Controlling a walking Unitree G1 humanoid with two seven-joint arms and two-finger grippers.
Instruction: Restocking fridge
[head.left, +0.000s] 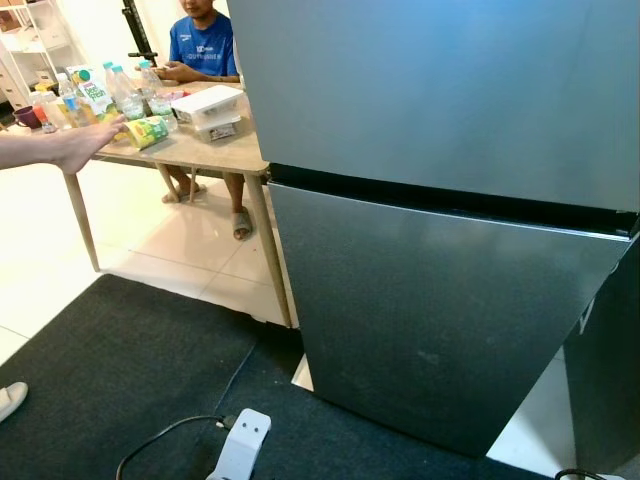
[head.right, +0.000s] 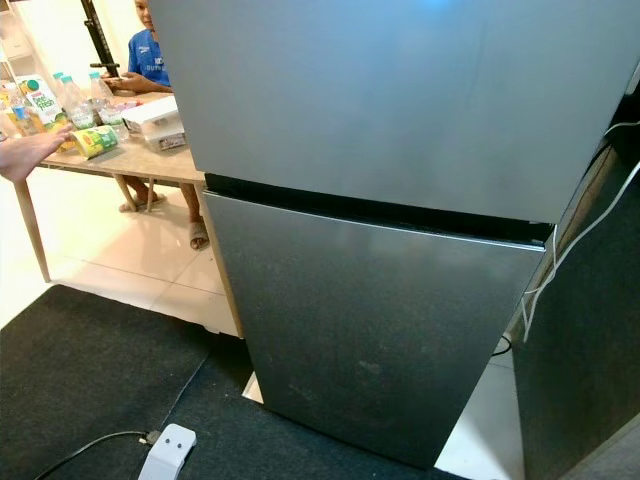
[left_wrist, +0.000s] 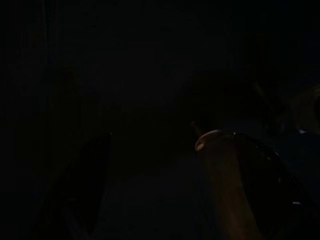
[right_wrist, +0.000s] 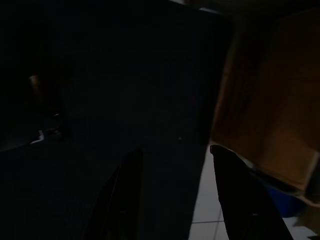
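Note:
A tall grey fridge (head.left: 440, 150) stands right in front of me, with its upper door and lower door (head.right: 370, 330) both closed. Left of it, a wooden table (head.left: 215, 152) carries several water bottles (head.left: 125, 90), a green juice carton (head.left: 92, 95), a yellow-green pack (head.left: 147, 130) and stacked white boxes (head.left: 208, 105). Both arms are moving in the shade. In the dark left wrist view my left gripper (left_wrist: 156, 140) has its fingers apart with nothing between them. My right gripper (right_wrist: 175, 149) is likewise open over dark floor.
A person's bare hand (head.left: 80, 145) reaches in from the left over the table edge. Another person in a blue shirt (head.left: 202, 45) sits behind the table. A white power strip (head.left: 242, 445) and its cable lie on the black mat (head.left: 110, 370). A white cable (head.right: 575, 240) hangs right of the fridge.

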